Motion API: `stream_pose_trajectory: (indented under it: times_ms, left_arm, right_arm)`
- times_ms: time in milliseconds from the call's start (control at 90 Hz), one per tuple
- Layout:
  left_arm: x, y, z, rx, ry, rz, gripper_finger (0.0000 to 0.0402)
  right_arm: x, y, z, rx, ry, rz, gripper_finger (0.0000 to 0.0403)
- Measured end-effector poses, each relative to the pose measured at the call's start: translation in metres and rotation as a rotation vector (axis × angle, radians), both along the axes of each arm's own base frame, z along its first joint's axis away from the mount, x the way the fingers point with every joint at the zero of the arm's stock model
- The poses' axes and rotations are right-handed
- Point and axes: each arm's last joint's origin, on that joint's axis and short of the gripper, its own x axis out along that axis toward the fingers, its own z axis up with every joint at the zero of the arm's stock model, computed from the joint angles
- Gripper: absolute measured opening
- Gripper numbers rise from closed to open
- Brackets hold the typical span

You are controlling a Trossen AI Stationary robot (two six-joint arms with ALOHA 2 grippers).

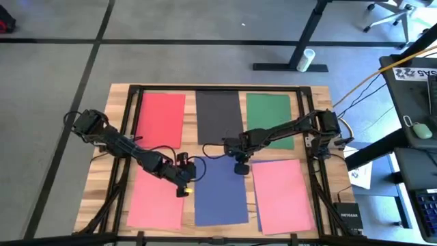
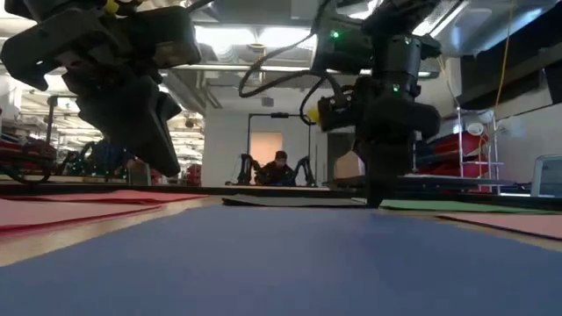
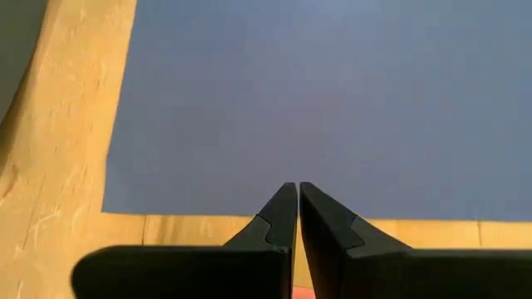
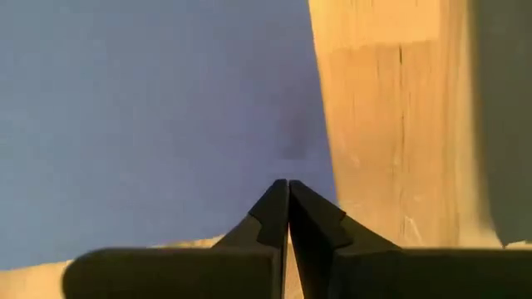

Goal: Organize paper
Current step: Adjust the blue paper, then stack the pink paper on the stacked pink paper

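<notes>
Both end effectors at the blue paper (image 1: 220,190), fingers closed and empty.
Left end effector (image 1: 183,193) at its left edge, right end effector (image 1: 240,169) at its far right corner; a "NETGEAR" box (image 1: 348,212) rests at the surface (image 1: 321,205) edge.

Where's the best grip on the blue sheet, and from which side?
Take the blue sheet at a far corner, probably the one by the right pincer. It lies flat on the wooden table, so come from above at the edge over bare wood and lift it before pinching.

Even, soft overhead light fills the high view, with faint shadows under the arms. The low view is backlit by bright ceiling strip lights (image 2: 255,39); the flat blue paper sheet (image 2: 281,263) nearest is blurred. Both wrist views are soft.
</notes>
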Motion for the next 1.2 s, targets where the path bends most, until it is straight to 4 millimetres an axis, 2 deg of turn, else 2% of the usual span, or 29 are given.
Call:
stream_pose_trajectory:
  times_ms: [233,411,556,722,856,978,1089,1200]
  left_arm:
    - [0.000,0.000,0.000,0.001,0.000,-0.001,0.0000]
    - [0.000,-0.001,0.000,-0.016,0.008,-0.017,0.0000]
    - [-0.002,-0.005,0.000,-0.033,0.012,-0.029,0.0000]
    - [-0.004,-0.012,0.001,-0.051,0.002,-0.040,0.0000]
    - [-0.005,-0.015,0.001,-0.071,-0.009,-0.024,0.0000]
    - [-0.004,-0.020,0.004,-0.095,-0.049,-0.026,0.0000]
    - [-0.003,-0.024,0.006,-0.114,-0.081,-0.034,0.0000]
    - [-0.002,-0.024,0.007,-0.120,-0.096,-0.033,0.0000]
  right_arm:
    - [0.001,0.001,0.015,-0.011,0.057,0.027,0.0000]
    - [-0.017,0.017,0.031,-0.037,0.219,0.114,0.0000]
    - [-0.044,0.045,0.048,-0.047,0.247,0.160,0.0000]
    - [-0.083,0.084,0.066,-0.051,0.155,0.129,0.0000]
    - [-0.108,0.120,0.069,-0.046,0.044,0.072,0.0000]
    - [-0.126,0.145,0.064,-0.103,-0.040,0.017,0.0001]
    - [-0.130,0.145,0.057,-0.240,-0.115,-0.040,0.0006]
    - [-0.123,0.126,0.048,-0.292,-0.105,-0.093,0.0024]
